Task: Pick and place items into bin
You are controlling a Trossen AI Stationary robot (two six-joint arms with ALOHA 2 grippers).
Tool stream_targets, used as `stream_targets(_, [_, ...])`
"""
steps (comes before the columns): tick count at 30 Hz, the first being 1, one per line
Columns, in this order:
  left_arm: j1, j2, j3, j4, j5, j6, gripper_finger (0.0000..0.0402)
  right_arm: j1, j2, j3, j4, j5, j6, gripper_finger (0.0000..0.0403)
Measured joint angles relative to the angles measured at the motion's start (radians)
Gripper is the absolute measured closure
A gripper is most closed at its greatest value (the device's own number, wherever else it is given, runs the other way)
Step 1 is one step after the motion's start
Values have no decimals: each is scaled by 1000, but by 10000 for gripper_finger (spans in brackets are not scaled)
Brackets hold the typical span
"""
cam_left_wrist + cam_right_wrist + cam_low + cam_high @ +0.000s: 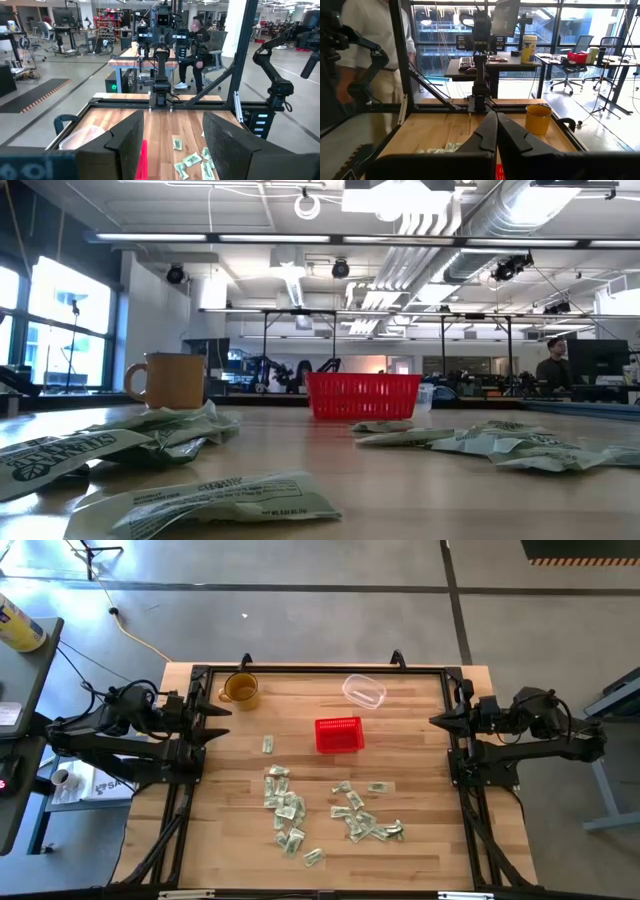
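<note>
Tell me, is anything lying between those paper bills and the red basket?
Nothing visible: bare wood separates the bills from the basket. The mug and clear container sit beyond the basket.

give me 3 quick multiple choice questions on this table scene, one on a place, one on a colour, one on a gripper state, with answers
1. Where does the red basket stand relative to the scattered bills?
A. in the middle of the table, apart from them
B. on top of them
C. on the floor

2. What colour is the mug?
A. blue
B. amber
C. black

3. How are the two grippers?
A. both shut
B. left gripper open, right gripper shut
C. left shut on a bill, right open

Answers:
1 A, the high view shows bare wood between the basket and the bills.
2 B, it shows amber in the high and low views.
3 B, the left wrist view shows a wide gap between the fingers, the right wrist view shows them pressed together.
</note>
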Motion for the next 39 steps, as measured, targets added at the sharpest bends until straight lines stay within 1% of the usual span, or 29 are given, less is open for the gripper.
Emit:
stream_targets(29, [0, 3, 0, 19, 0, -4, 165, 0, 0, 0, 0, 0, 0, 402])
stream_targets(31, [0, 4, 0, 37, 1, -81, 165, 0, 0, 0, 0, 0, 0, 402])
stream_targets(34, [0, 4, 0, 91, 3, -339, 165, -1, -1, 0, 4, 13, 0, 402])
stream_targets(35, [0, 4, 0, 110, 3, -429, 165, -3, -6, 0, 14, 57, -6, 402])
stream_targets(36, [0, 4, 0, 129, -2, -502, 165, -7, -10, 0, 22, 124, -25, 402])
stream_targets(37, [0, 4, 1, 130, -17, -547, 165, -8, -12, 0, 25, 187, -51, 402])
stream_targets(39, [0, 4, 1, 123, -72, -571, 165, -9, -13, 0, 28, 268, -93, 402])
